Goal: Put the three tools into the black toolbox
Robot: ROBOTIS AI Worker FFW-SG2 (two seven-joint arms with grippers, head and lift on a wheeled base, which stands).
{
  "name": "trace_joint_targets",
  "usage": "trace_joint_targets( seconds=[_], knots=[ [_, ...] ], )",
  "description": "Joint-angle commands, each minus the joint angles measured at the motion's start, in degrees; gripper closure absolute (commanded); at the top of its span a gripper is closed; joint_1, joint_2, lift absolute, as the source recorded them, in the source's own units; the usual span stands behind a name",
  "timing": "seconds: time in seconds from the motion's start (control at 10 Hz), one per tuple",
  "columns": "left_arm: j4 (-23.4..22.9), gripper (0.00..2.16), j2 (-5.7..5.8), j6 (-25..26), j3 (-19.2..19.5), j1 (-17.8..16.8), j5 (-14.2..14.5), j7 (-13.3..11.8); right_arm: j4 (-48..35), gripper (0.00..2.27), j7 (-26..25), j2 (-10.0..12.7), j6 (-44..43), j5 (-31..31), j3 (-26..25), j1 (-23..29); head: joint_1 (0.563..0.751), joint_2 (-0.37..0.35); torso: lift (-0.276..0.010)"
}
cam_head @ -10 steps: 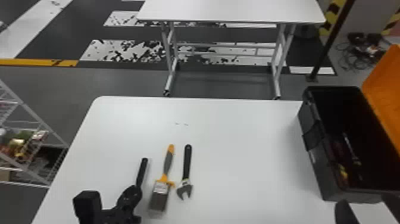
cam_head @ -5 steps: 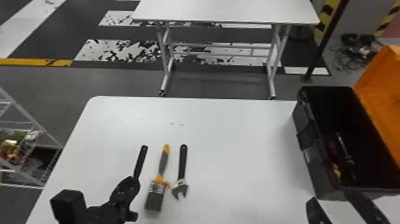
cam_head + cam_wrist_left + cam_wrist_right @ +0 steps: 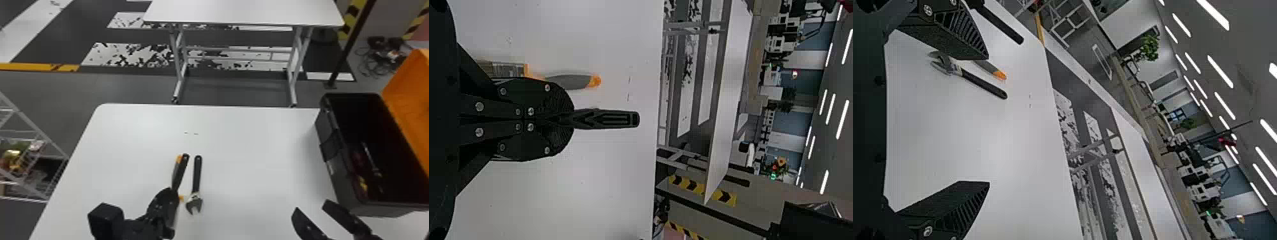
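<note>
White table [image 3: 255, 143] has two tools on it: the wrench [image 3: 197, 177] and the paintbrush [image 3: 569, 81]. The black-handled tool in the left gripper looks like the next grab to me. Its long axis runs away from the robot, handle far. It's off to the left of the right gripper [image 3: 985, 120], which is spread wide and empty. Left gripper [image 3: 637, 119] is pinched together on it, over by the brush. So I'd swing the right one left, line up with the handle, then carry it right to the black toolbox [image 3: 335, 178].
</note>
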Motion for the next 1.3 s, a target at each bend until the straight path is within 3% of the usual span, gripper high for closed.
trace_joint_targets(
  seconds=[0.0, 0.1, 0.3, 0.5, 0.8, 1.0, 1.2],
  knots=[
    [-0.26, 2.14, 0.9, -0.06, -4.12, -0.64, -2.6, 0.76, -1.08, 0.11, -0.02, 0.0, 9.55, -0.33, 0.75, -2.88, 0.695, 0.044, -0.051],
    [-0.26, 2.14, 1.87, -0.06, -6.85, -1.08, -3.91, 1.99, -1.69, 0.1, -0.02, -0.09, 14.47, -0.16, 1.54, -4.55, 0.695, 0.027, -0.051],
    [-0.17, 2.14, 2.66, 0.64, -11.15, -2.49, -6.11, 3.3, -1.78, 0.1, -0.02, -0.44, 27.66, 1.16, 3.47, -9.64, 0.695, 0.004, -0.051],
    [-0.17, 2.14, 3.28, 1.52, -14.14, -3.9, -7.61, 3.74, -1.78, 0.1, -0.37, -0.35, 34.86, 1.16, 5.58, -14.13, 0.695, -0.011, -0.051],
    [0.0, 2.14, 5.03, 1.52, -17.74, -4.07, -8.31, 5.24, 0.15, 0.1, -2.21, -0.17, 37.85, 3.36, 8.92, -20.54, 0.695, -0.012, -0.051],
    [-0.09, 2.14, 6.62, 1.17, -20.82, -3.9, -10.42, 7.96, 3.58, 0.1, -2.3, -0.26, 38.73, 3.53, 9.18, -24.15, 0.695, -0.014, -0.051],
    [-0.53, 2.14, 7.58, 0.81, -22.32, -3.46, -11.21, 8.67, 6.74, 0.1, -2.21, -0.17, 38.73, 3.18, 9.45, -25.64, 0.695, -0.03, -0.051]
  ],
)
